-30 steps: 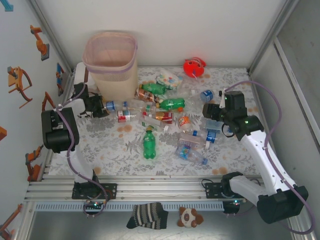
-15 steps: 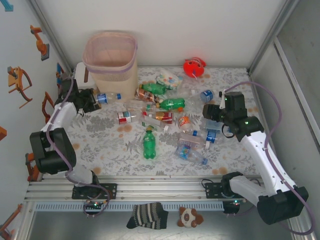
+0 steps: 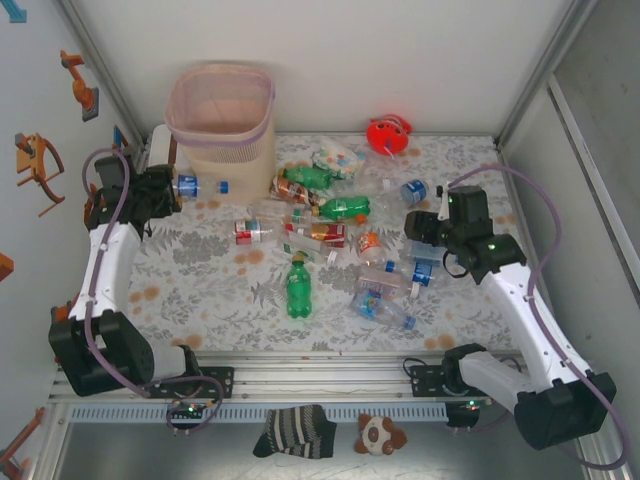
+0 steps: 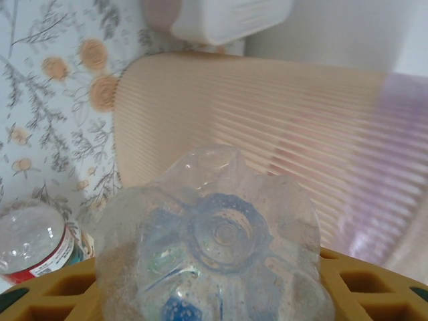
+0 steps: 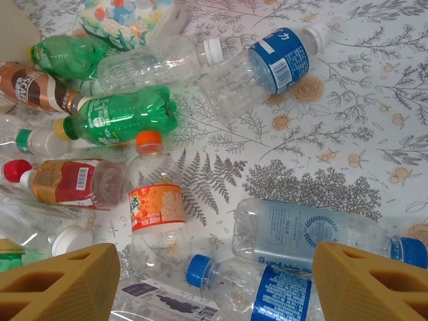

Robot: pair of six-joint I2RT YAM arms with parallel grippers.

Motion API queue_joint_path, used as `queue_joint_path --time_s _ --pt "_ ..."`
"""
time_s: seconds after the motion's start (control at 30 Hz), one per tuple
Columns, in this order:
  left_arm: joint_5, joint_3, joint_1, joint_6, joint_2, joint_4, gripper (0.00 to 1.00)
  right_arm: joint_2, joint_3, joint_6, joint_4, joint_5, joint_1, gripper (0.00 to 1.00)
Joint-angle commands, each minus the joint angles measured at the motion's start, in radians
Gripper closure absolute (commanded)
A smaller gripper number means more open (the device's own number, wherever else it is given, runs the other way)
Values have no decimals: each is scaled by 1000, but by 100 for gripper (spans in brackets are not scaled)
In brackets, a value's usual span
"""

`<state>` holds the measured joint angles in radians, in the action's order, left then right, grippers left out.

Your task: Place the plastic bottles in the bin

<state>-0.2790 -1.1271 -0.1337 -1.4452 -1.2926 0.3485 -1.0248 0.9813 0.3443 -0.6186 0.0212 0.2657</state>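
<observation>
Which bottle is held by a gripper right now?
The clear blue-capped bottle in the left gripper, held sideways beside the bin; the rest lie on the table.

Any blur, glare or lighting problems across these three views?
Left wrist: the clear plastic bottle close to the lens is soft, and the pale pink ribbed bin behind washes out at right. Right wrist: sharp, floral table cover evenly lit. Top: even light, no harsh shadows.

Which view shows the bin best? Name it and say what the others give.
Top external: the whole pink bin shows there, rim and open mouth included. The left wrist view gives a close, partial stretch of its ribbed wall behind a held clear bottle.
</observation>
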Motion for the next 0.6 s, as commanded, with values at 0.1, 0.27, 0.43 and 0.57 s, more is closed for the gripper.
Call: queue_joint_path --time_s 0.1,0.27,0.43,0.57 --pt "31 -91 -7 293 90 -45 50 -17 2 2 26 19 9 25" --pt "-21 -168 -7 468 105 -69 53 -21 3 3 34 22 8 25" --pt "-95 -277 -2 643 78 -87 54 -27 6 7 39 23 9 25" --pt "-70 -387 21 782 30 -55 57 -32 10 7 38 22 7 25"
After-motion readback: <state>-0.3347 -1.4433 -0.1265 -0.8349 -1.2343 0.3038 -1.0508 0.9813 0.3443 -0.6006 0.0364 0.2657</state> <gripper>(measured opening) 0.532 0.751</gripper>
